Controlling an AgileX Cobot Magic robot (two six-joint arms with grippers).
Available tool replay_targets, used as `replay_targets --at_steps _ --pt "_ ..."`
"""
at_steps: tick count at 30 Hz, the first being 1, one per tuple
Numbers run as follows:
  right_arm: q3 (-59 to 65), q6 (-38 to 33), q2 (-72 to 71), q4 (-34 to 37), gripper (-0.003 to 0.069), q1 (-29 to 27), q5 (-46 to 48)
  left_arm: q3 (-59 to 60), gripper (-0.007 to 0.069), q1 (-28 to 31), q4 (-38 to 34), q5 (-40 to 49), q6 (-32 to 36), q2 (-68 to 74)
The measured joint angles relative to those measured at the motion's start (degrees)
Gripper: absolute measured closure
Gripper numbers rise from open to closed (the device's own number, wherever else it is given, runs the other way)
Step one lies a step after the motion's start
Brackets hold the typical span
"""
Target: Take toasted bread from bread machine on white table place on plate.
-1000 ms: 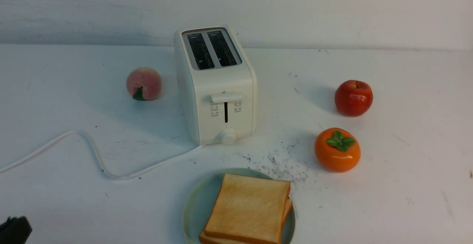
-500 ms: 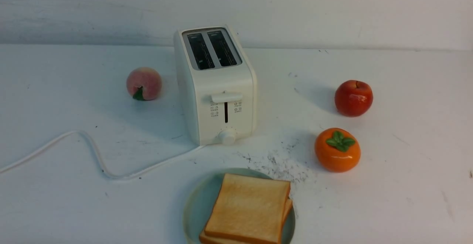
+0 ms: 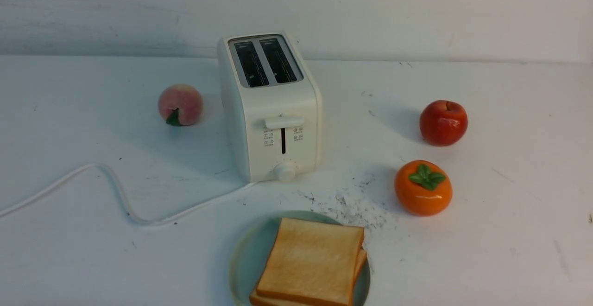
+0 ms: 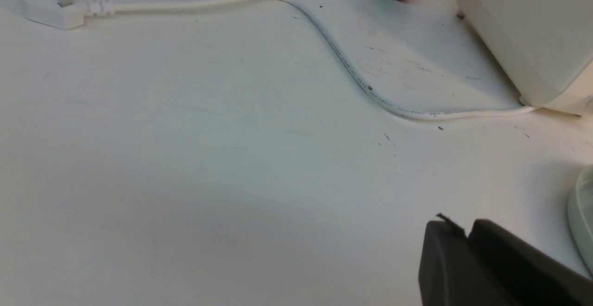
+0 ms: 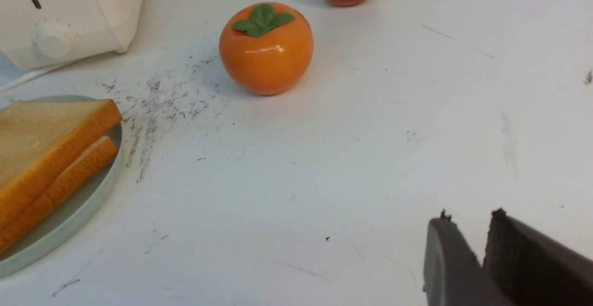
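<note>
Both slices of toast (image 3: 309, 262) lie stacked on the plate (image 3: 245, 259) at six o'clock from the toaster (image 3: 271, 106), whose slots stand empty on the worktop (image 3: 509, 232). The left gripper (image 4: 465, 232) looks clenched; the right gripper (image 5: 470, 232) shows a slight gap, grasping nothing.
</note>
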Motion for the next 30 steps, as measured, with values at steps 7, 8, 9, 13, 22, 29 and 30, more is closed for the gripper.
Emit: replay_targets --at_steps 7,8,9,13,22,29,30 --pt "0.0 0.0 0.0 0.0 0.0521 0.0 0.0 0.0 0.0557 0.0 0.0 0.0 0.0 0.0" --pt "0.0 0.0 0.0 0.0 0.0521 0.0 0.0 0.0 0.0555 0.0 0.0 0.0 0.0 0.0" --pt "0.0 0.0 0.0 0.0 0.0521 0.0 0.0 0.0 0.0554 0.0 0.0 0.0 0.0 0.0" --pt "0.0 0.0 0.0 0.0 0.0517 0.0 -0.05 0.0 0.0554 0.0 0.0 0.0 0.0 0.0" --pt "0.0 0.0 0.0 0.0 0.0512 0.0 -0.05 0.0 0.0554 0.0 0.0 0.0 0.0 0.0" --pt "0.0 0.0 0.0 0.0 0.0507 0.0 -0.05 0.0 0.0554 0.0 0.0 0.0 0.0 0.0" --pt "0.0 0.0 0.0 0.0 0.0505 0.0 -0.05 0.0 0.0554 0.0 0.0 0.0 0.0 0.0"
